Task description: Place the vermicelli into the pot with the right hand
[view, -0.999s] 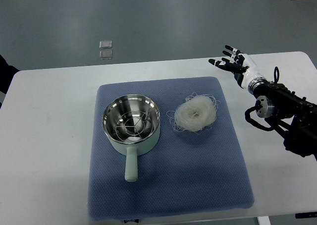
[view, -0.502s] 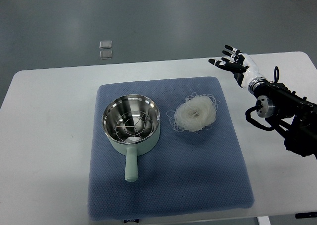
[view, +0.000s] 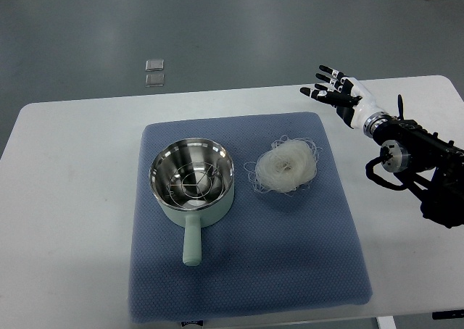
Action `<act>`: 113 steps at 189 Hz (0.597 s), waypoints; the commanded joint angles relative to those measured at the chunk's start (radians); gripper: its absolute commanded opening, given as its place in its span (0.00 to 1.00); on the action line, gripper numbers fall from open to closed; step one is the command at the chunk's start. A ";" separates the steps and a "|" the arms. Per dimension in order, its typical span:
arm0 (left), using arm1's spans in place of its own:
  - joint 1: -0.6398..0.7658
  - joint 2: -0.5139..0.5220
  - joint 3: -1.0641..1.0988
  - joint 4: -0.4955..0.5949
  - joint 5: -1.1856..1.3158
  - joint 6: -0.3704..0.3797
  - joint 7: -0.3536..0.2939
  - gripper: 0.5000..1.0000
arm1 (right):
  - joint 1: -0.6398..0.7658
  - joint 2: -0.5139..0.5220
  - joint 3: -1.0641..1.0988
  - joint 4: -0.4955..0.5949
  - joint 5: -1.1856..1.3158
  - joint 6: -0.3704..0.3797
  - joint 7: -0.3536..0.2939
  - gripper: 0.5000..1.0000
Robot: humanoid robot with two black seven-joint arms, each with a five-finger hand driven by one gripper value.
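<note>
Sideways, pot [view: 192, 182] handle points toward the near table edge

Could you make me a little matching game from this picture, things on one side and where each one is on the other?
Things:
1. pot
2. vermicelli
3. right hand
4. mat

Places:
A. spread under the pot and noodles
B. fingers spread above the table's far right part
C. left half of the mat, handle toward the camera
D. on the mat, right of the pot

Pairs: 1-C, 2-D, 3-B, 4-A
</note>
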 commanded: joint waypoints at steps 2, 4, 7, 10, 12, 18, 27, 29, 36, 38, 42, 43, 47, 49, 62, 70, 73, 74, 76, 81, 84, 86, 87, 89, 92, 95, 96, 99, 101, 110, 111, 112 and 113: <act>0.000 0.000 0.000 0.000 0.000 0.000 0.000 1.00 | 0.000 -0.001 0.001 -0.002 0.001 0.001 0.030 0.84; 0.000 0.000 0.000 0.000 0.000 0.000 0.000 1.00 | 0.000 -0.001 0.001 -0.004 0.001 0.000 0.035 0.84; 0.000 0.000 0.000 0.000 0.000 0.000 0.000 1.00 | 0.000 -0.001 0.001 -0.004 0.001 0.000 0.040 0.84; 0.000 0.000 0.000 0.000 0.000 0.000 0.000 1.00 | 0.002 -0.003 0.001 -0.005 0.001 0.002 0.046 0.84; 0.000 0.000 0.000 0.000 0.000 0.000 0.000 1.00 | 0.002 -0.003 0.001 -0.007 0.001 0.001 0.047 0.84; 0.000 0.000 0.000 0.000 0.000 0.000 0.000 1.00 | 0.002 -0.003 0.001 -0.007 0.001 0.002 0.052 0.84; 0.000 0.000 0.000 0.000 0.000 0.000 0.000 1.00 | 0.006 -0.003 -0.001 -0.009 0.001 0.002 0.050 0.84; 0.000 0.000 0.000 0.000 0.000 0.000 0.000 1.00 | 0.009 -0.003 -0.001 -0.009 0.001 0.004 0.050 0.84; 0.000 0.000 0.000 0.000 0.000 0.000 0.000 1.00 | 0.015 -0.004 -0.002 -0.009 0.000 0.005 0.049 0.84; 0.000 0.000 0.000 0.000 0.000 0.000 0.000 1.00 | 0.015 -0.004 -0.001 -0.009 0.000 0.005 0.049 0.84; 0.000 0.000 0.000 -0.001 0.000 0.000 0.000 1.00 | 0.017 -0.004 -0.001 -0.009 0.000 0.005 0.047 0.84; 0.000 0.000 0.000 -0.001 0.000 0.000 0.000 1.00 | 0.017 -0.004 -0.002 -0.009 0.000 0.005 0.047 0.84; 0.000 0.000 0.000 -0.001 0.000 0.000 0.000 1.00 | 0.017 -0.004 -0.001 -0.009 0.000 0.005 0.049 0.84; 0.000 0.000 0.000 -0.001 0.000 0.000 0.000 1.00 | 0.017 -0.004 -0.001 -0.009 0.000 0.005 0.049 0.84; 0.000 0.000 0.000 -0.001 0.000 0.000 0.000 1.00 | 0.019 -0.006 -0.001 -0.009 0.000 0.005 0.047 0.84; 0.000 0.000 0.000 -0.001 0.000 0.000 0.000 1.00 | 0.019 -0.006 -0.001 -0.009 0.000 0.005 0.047 0.84; 0.000 0.000 0.000 -0.001 0.000 0.000 0.000 1.00 | 0.019 -0.007 -0.001 -0.009 0.000 0.005 0.047 0.84; 0.000 0.000 0.000 -0.001 0.000 0.000 0.000 1.00 | 0.019 -0.007 -0.001 -0.009 0.000 0.005 0.047 0.84; 0.000 0.000 0.000 -0.001 0.000 0.000 0.000 1.00 | 0.019 -0.007 -0.001 -0.009 0.000 0.005 0.047 0.84; 0.000 0.000 0.000 -0.001 0.000 0.000 0.000 1.00 | 0.019 -0.009 -0.001 -0.009 -0.002 0.005 0.049 0.84; 0.000 0.000 0.000 -0.001 0.000 0.000 0.000 1.00 | 0.019 -0.009 -0.001 -0.009 -0.002 0.005 0.049 0.84; 0.000 0.000 0.000 -0.001 0.000 0.000 0.000 1.00 | 0.019 -0.009 -0.002 -0.009 -0.002 0.005 0.049 0.84; 0.000 0.000 0.000 -0.001 0.000 0.000 0.000 1.00 | 0.019 -0.009 -0.002 -0.009 -0.003 0.005 0.049 0.84; 0.000 0.000 0.000 -0.001 0.000 0.000 0.000 1.00 | 0.019 -0.010 -0.002 -0.009 -0.003 0.005 0.049 0.84; 0.000 0.000 0.000 -0.001 0.000 0.000 0.000 1.00 | 0.019 -0.011 -0.002 -0.009 -0.003 0.005 0.049 0.84; 0.000 0.000 0.000 -0.001 0.000 0.000 0.000 1.00 | 0.019 -0.014 -0.002 -0.009 -0.005 0.007 0.049 0.84; 0.000 0.000 0.000 -0.001 0.000 0.000 0.000 1.00 | 0.019 -0.014 -0.002 -0.009 -0.005 0.007 0.049 0.84; 0.000 0.000 0.000 -0.001 0.000 0.000 0.000 1.00 | 0.019 -0.017 -0.002 -0.009 -0.006 0.008 0.049 0.84; 0.000 0.000 0.000 -0.001 0.000 0.000 0.000 1.00 | 0.019 -0.018 -0.002 -0.009 -0.009 0.010 0.049 0.84; 0.000 0.000 0.000 -0.001 0.000 0.000 0.000 1.00 | 0.020 -0.023 -0.004 -0.007 -0.014 0.020 0.049 0.84; 0.000 0.000 0.000 -0.001 0.000 0.000 0.000 1.00 | 0.020 -0.023 -0.004 -0.007 -0.014 0.025 0.049 0.84; 0.000 0.000 0.000 -0.001 0.000 0.000 0.000 1.00 | 0.020 -0.023 -0.004 -0.007 -0.014 0.025 0.049 0.84; 0.000 0.000 0.000 -0.001 0.000 0.000 0.000 1.00 | 0.020 -0.023 -0.004 -0.007 -0.014 0.025 0.049 0.84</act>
